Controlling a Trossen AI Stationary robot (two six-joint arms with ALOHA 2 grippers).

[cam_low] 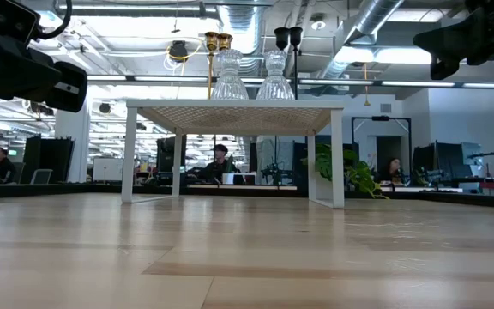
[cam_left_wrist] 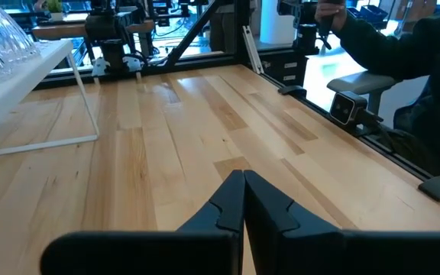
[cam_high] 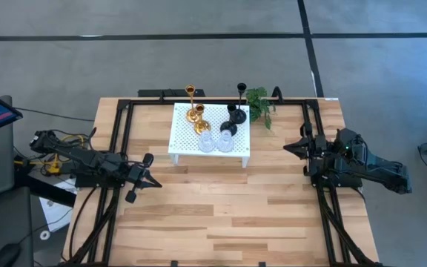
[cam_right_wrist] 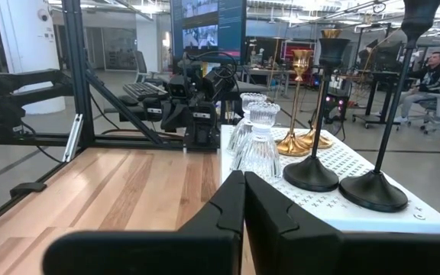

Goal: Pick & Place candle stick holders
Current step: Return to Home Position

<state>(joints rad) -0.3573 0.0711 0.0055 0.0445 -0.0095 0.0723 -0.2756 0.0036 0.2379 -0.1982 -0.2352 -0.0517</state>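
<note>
Six candle stick holders stand by their round bases on a white perforated stand point(cam_high: 187, 141) at the table's far middle: two gold point(cam_high: 193, 111), two black point(cam_high: 235, 111), two clear glass point(cam_high: 215, 141). They also show in the right wrist view: gold point(cam_right_wrist: 300, 114), black point(cam_right_wrist: 319, 153), glass point(cam_right_wrist: 257, 145). My left gripper point(cam_high: 150, 178) is shut and empty at the table's left side. My right gripper point(cam_high: 291, 144) is shut and empty at the table's right side, its closed fingers point(cam_right_wrist: 243, 210) facing the stand.
A small green plant point(cam_high: 259, 104) stands right of the white stand at the far edge. Black frame rails point(cam_high: 121, 148) run along the table's left and right sides. Bare wood point(cam_high: 213, 215) lies in front of the stand. People sit in the room beyond.
</note>
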